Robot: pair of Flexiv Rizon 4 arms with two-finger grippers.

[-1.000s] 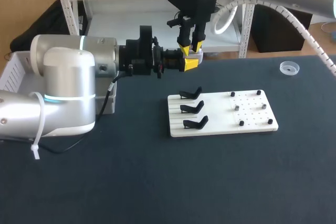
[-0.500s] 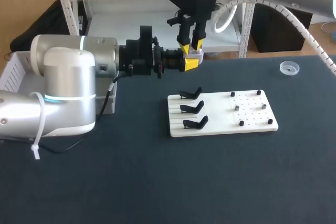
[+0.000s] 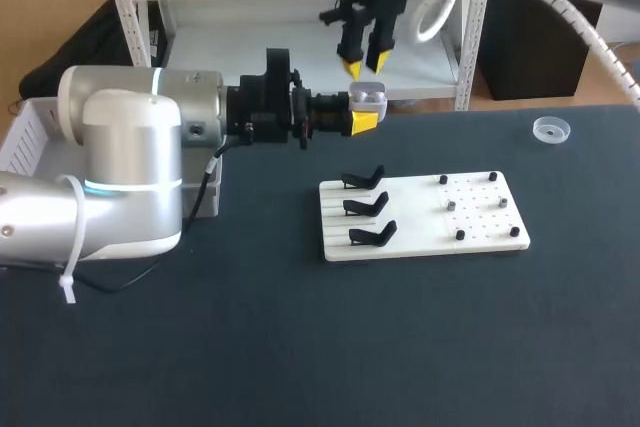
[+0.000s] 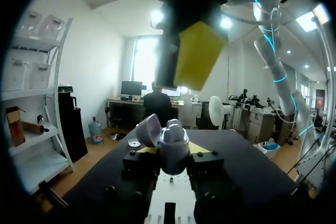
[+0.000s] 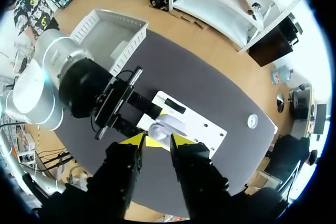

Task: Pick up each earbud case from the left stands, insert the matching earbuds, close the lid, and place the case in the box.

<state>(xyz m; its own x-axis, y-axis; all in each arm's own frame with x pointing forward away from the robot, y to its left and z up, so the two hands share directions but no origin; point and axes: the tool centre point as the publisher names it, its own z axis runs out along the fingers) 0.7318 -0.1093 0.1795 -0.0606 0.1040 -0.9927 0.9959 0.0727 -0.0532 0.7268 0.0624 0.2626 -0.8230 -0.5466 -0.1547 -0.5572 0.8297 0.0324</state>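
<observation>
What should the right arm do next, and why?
Probably lower the right gripper and tip the lid shut. The left gripper holds the earbud case with its lid standing open, and the right gripper hangs open and empty just above it. A rounded piece seems seated in the case, but I can't tell whether it is full. If not, load it first.
</observation>
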